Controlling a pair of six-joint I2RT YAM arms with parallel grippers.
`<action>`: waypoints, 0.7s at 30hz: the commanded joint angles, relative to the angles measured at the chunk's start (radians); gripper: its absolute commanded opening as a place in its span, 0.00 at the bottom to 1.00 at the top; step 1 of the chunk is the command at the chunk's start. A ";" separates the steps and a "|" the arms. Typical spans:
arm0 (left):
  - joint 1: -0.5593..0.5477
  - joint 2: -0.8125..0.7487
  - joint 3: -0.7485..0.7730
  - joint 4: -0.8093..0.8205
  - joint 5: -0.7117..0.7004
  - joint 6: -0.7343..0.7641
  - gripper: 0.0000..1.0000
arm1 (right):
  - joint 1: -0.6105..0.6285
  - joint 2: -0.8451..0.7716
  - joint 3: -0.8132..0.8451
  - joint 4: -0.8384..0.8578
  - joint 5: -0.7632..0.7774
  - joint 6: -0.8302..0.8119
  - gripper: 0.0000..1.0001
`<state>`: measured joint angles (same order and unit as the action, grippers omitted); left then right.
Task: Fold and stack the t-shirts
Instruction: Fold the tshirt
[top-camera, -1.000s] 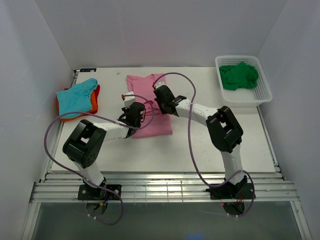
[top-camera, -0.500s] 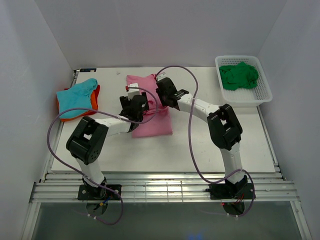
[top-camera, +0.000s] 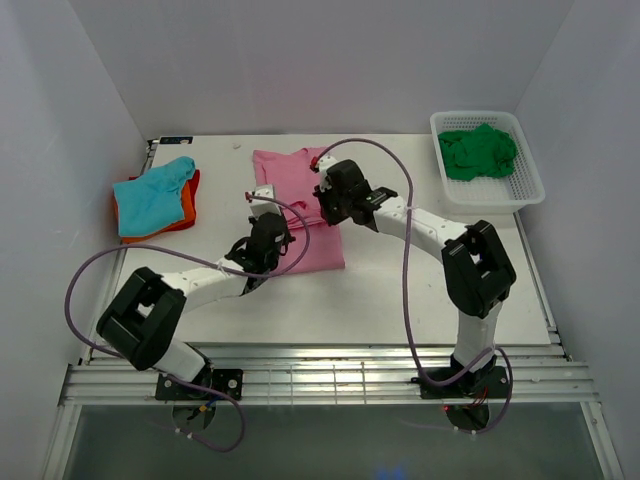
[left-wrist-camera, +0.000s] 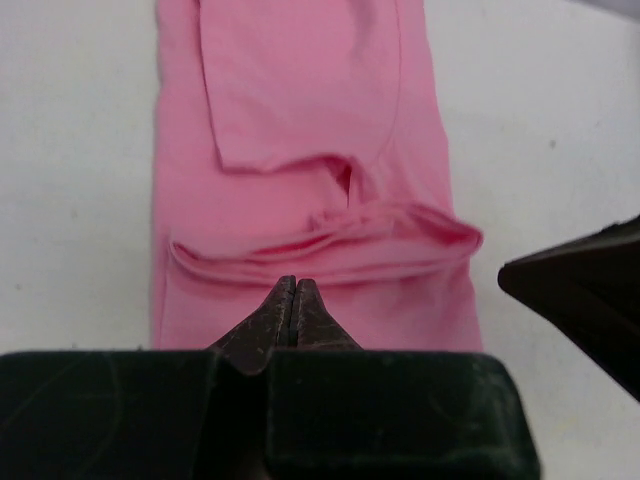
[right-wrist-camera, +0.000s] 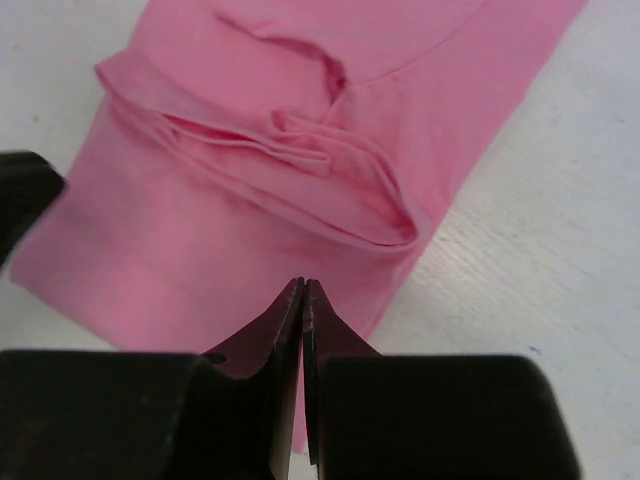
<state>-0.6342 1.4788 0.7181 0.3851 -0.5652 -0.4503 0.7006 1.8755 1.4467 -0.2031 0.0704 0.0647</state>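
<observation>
A: Where is the pink t-shirt (top-camera: 283, 172)?

B: It lies flat on the white table (top-camera: 400, 290), in the middle and a bit to the back. It is folded into a long strip. A puffy crease runs across it.

A: What is the left gripper (left-wrist-camera: 293, 285) doing?

B: It is squeezed tight, one finger pressed against the other. Its tip is moving well above the near part of the pink cloth, right by the crease. I see no cloth pinched in it.

A: And the right gripper (right-wrist-camera: 302, 285)?

B: Same thing. It is closed up tight too, with its tip over the shirt near the right edge. The two grippers are close to each other, one on each side of the shirt.

A: Where are the other shirts?

B: The teal t-shirt (top-camera: 155, 190) lies on top of the orange t-shirt (top-camera: 187, 213), far over on the left. The green t-shirt (top-camera: 478, 150) is bunched up in the white basket (top-camera: 530, 192) at the back right corner
</observation>
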 joint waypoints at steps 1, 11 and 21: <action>-0.019 0.008 -0.051 -0.046 0.082 -0.114 0.00 | 0.007 0.033 0.000 0.044 -0.201 0.017 0.08; -0.062 0.074 -0.080 -0.055 0.111 -0.191 0.00 | 0.005 0.172 0.073 0.031 -0.310 0.034 0.08; -0.088 0.140 -0.111 -0.054 0.120 -0.252 0.00 | 0.005 0.261 0.158 0.019 -0.294 0.032 0.08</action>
<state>-0.7116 1.6135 0.6224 0.3271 -0.4545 -0.6647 0.7025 2.1189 1.5463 -0.1837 -0.2127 0.0971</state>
